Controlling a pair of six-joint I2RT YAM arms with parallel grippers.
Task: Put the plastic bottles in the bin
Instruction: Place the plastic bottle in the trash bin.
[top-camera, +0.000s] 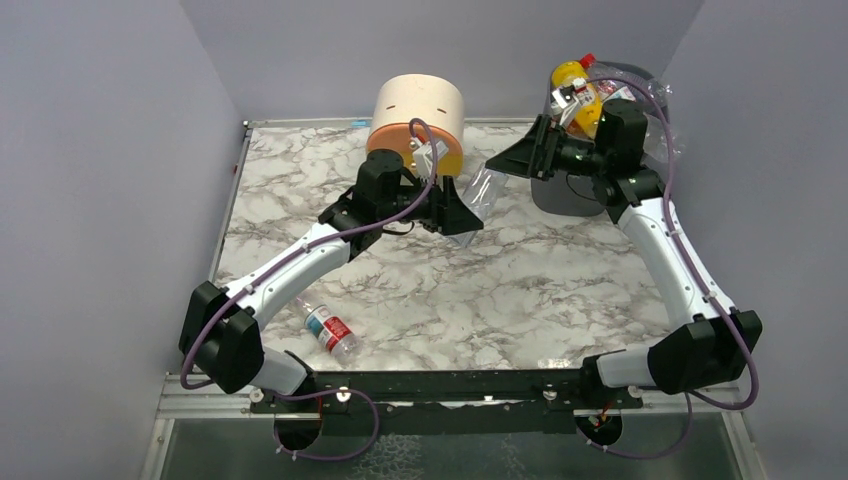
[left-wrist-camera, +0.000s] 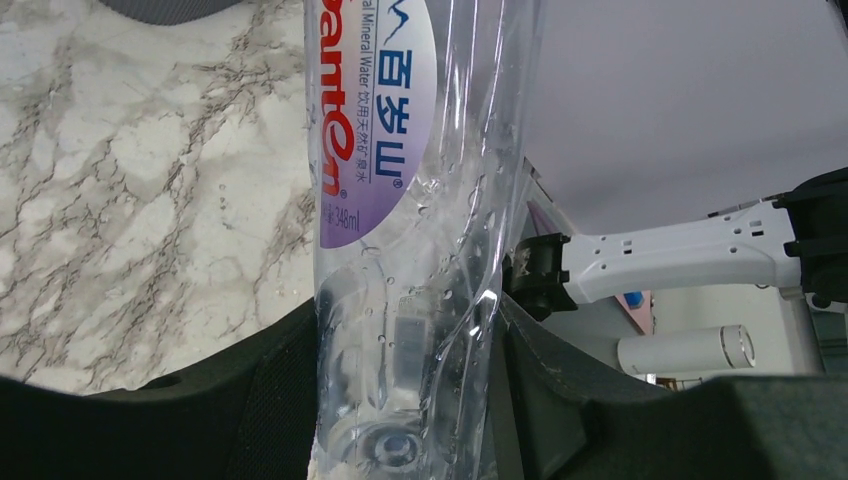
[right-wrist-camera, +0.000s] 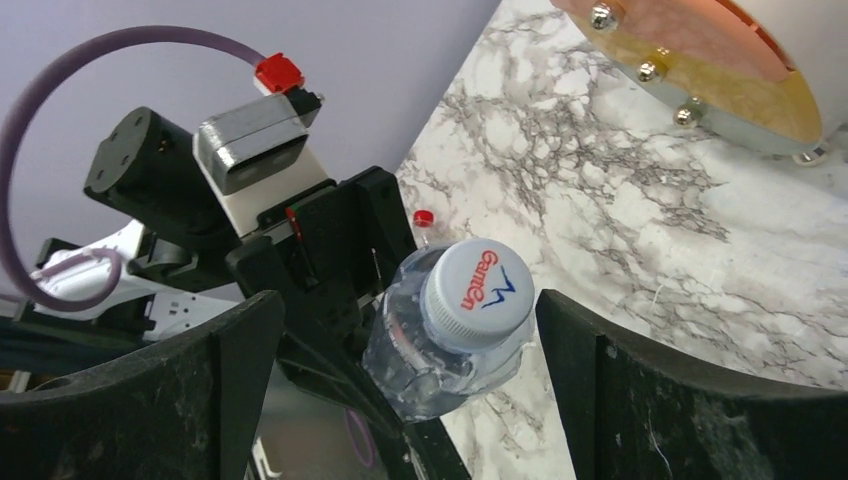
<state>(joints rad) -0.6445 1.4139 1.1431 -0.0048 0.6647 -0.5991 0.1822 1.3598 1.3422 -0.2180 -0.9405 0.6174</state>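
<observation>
Two bottles are lying outside the bin. A red-labelled bottle (top-camera: 330, 330) is resting on the marble table (top-camera: 560, 300), well behind the left pincer (top-camera: 460, 212) and near that arm's base. A clear bottle (top-camera: 482, 192) is sitting in the left pincer itself. The jaws are pressing on the bottle's lower body close to its base, and the plastic is filling the gap between them.

The risk, as I judge it, is lying in that grip. Thin, dented plastic held only at one end may be swivelling or slipping under its own length. If the right pincer (top-camera: 515, 157) is closing on the smooth cap alone, or the left is letting go too soon, the bottle could be dropping to the table.

The bottle's long axis is running out from the left fingertips, up and rightward, cap leading. In the right wrist view the white cap (right-wrist-camera: 476, 290) is facing almost straight at the camera.

The right pincer is standing wide open and holding nothing, just ahead of the cap. The bin (top-camera: 548, 198) is waiting behind it, with a yellow bottle (top-camera: 575, 88) showing at the top.
</observation>
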